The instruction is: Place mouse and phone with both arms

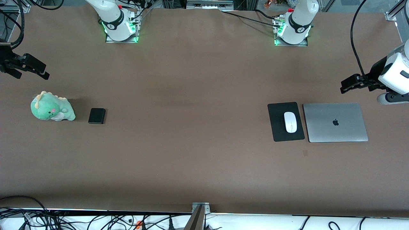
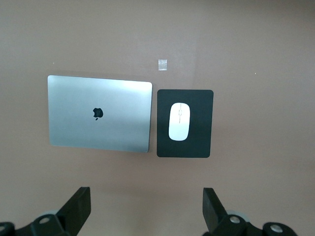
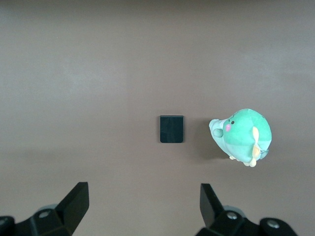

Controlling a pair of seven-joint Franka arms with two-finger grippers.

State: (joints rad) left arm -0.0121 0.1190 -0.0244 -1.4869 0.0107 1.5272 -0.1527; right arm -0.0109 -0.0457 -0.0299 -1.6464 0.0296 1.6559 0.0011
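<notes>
The white mouse [image 1: 290,122] lies on a black mouse pad [image 1: 277,128] toward the left arm's end of the table; it also shows in the left wrist view [image 2: 179,121]. The black phone [image 1: 96,115] lies flat toward the right arm's end, beside a green plush toy; it shows in the right wrist view [image 3: 171,129]. My left gripper [image 1: 344,88] is open and empty, up in the air over the table edge by the laptop. My right gripper [image 1: 43,72] is open and empty, up in the air over the table edge by the plush toy.
A closed silver laptop [image 1: 335,122] lies beside the mouse pad, toward the left arm's end. A green plush dinosaur [image 1: 52,107] sits beside the phone. A small pale tape mark [image 1: 305,153] lies nearer to the front camera than the pad.
</notes>
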